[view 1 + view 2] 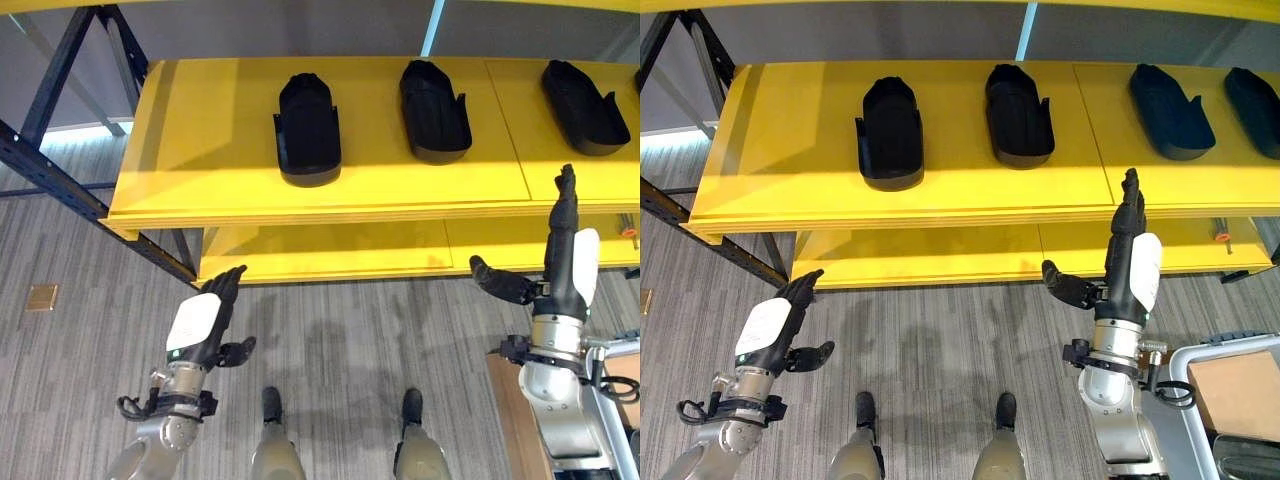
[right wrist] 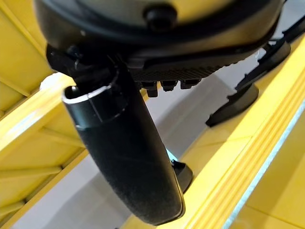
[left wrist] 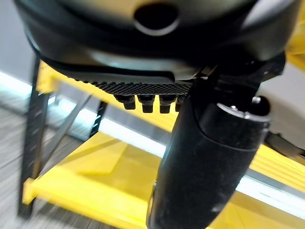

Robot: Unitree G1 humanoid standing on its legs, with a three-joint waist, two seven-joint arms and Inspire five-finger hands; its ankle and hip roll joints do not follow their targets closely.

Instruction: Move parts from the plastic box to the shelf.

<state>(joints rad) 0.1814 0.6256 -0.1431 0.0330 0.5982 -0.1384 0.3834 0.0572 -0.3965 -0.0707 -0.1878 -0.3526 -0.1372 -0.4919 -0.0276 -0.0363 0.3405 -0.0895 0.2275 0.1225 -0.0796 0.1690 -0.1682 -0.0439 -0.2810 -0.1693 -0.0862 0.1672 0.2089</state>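
Several black moulded parts lie in a row on the yellow shelf point(image 1: 210, 150): one part point(image 1: 307, 130) left of centre, a second part point(image 1: 434, 112) to its right, a third part point(image 1: 584, 108) further right, and another part point(image 1: 1255, 110) at the far right. My left hand point(image 1: 203, 325) is low in front of the shelf, open and empty, fingers straight. Raised before the shelf's front edge, my right hand point(image 1: 565, 255) is open too, fingers pointing forward and thumb spread, holding nothing. The right wrist view shows the thumb point(image 2: 124, 148) with shelf parts point(image 2: 233, 105) beyond.
A lower yellow shelf level point(image 1: 330, 255) sits under the top one. Dark blue steel rack posts point(image 1: 60, 130) stand at the left. Grey striped carpet point(image 1: 330, 340) lies in front. A brown carton point(image 1: 1240, 395) on a cart frame stands at the lower right.
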